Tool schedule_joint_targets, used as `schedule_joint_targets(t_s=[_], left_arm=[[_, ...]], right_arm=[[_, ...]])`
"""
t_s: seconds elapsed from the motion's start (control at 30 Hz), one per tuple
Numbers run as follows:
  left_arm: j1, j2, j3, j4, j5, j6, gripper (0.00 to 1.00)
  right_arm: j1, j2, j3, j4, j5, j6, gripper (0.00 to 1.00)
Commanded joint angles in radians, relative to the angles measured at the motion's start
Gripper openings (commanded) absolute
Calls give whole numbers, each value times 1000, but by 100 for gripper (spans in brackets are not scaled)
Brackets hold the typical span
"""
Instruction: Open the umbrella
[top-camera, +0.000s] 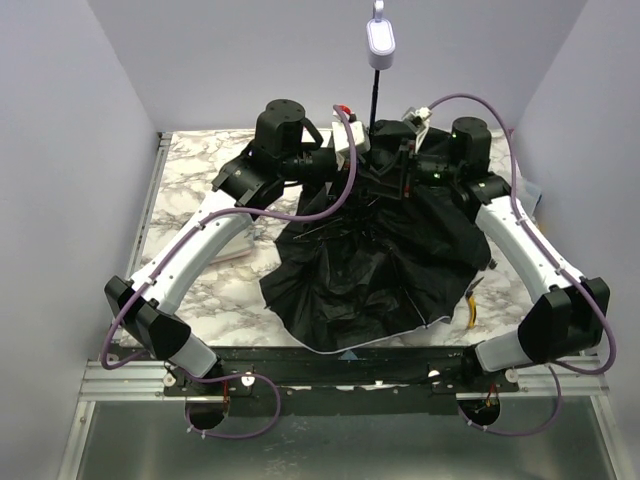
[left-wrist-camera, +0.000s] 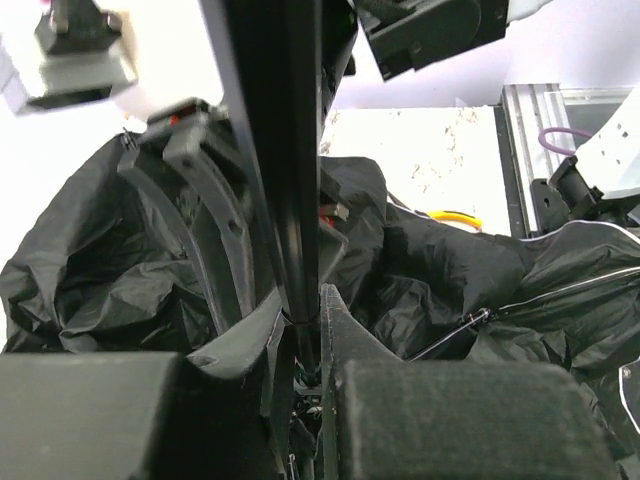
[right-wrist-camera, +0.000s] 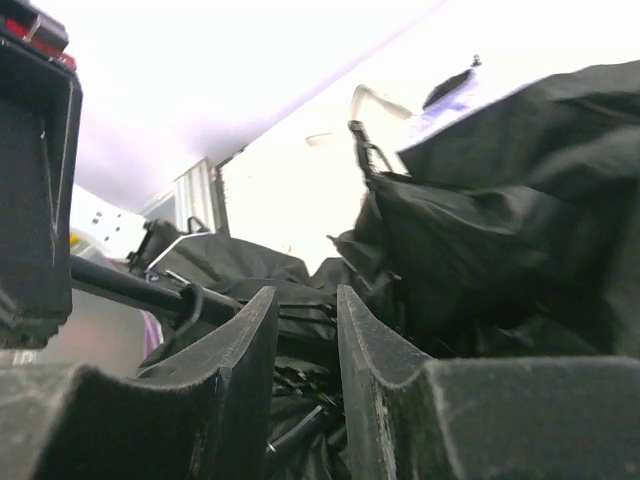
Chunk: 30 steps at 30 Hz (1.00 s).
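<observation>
left arm (top-camera: 205, 250): reaches forward, wrist turned toward the umbrella (top-camera: 370, 270)
left hand (left-wrist-camera: 300, 312): clamped on the umbrella's shaft
right arm (top-camera: 525, 240): angled in from the umbrella's right
right hand (right-wrist-camera: 307, 296): jaws slightly apart, grip unclear

The umbrella (top-camera: 360, 270) is showing black lining, its handle (top-camera: 381, 40) pale lavender; the table (top-camera: 190, 190) is showing white-grey marble veining; cables (top-camera: 470, 97) are showing purple.

A robot test cell in a lab: plain pale walls (top-camera: 70, 150) box in a marble-patterned table (top-camera: 190, 200) on three sides of the jaws. On the near side of the jaws, two cabled robot arms (top-camera: 205, 245) stand on a bare metal rail (top-camera: 120, 380).
</observation>
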Motion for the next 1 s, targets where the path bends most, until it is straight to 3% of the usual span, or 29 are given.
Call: schedule_joint_targets(t_s=[0.0,0.17,0.4,0.53,0.63,0.73,0.97], left_arm=[[-3,12,68,30,83,20,0],[-5,26,104,-5,94,37,0],[-8,1,104,-67,80,120,0],[-11,-1,103,-97,7,227,0],[-11,1,113,-118,-61,355,0],[-11,-4,115,-111,-129,458,0],[11,4,115,-63,-211,504,0]], right_arm=[[71,39,19,17,-58,17,33],[95,151,31,-11,24,-44,32],[37,332,118,-69,129,-166,37],[35,352,252,-101,98,-165,53],[34,324,343,-97,65,-78,70],[20,274,408,-95,54,21,80],[-43,84,349,-146,90,23,88]])
